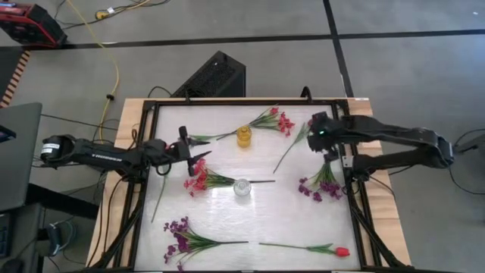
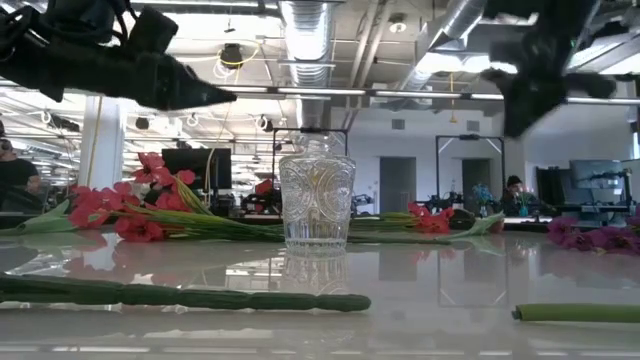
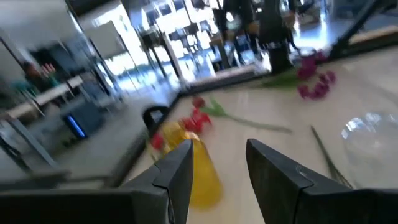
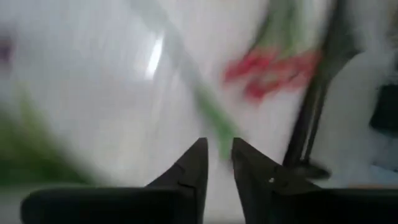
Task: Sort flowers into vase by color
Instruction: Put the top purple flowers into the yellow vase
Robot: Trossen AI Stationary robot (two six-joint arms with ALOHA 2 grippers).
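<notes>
My left gripper (image 1: 194, 147) is open and empty, held above the table's left part; the yellow vase (image 3: 198, 171) stands ahead of it. A dark tulip (image 1: 200, 139) lies below it, stem toward the yellow vase (image 1: 243, 136). My right gripper (image 4: 219, 155) hovers at the far right (image 1: 321, 136) over a long green stem (image 1: 290, 152), its fingers a little apart. A clear glass vase (image 1: 242, 187) stands mid-table. Red-pink sprays (image 1: 277, 120) lie beside it (image 1: 198, 180) and by the yellow vase. Purple sprays lie at the right (image 1: 322, 185) and near left (image 1: 182, 236). A red tulip (image 1: 339, 251) lies near.
A loose green stem (image 1: 159, 199) lies near the table's left edge. A dark frame (image 1: 356, 189) runs around the white table top. Bare table shows between the clear vase and the near flowers. People sit in the room behind (image 2: 515, 192).
</notes>
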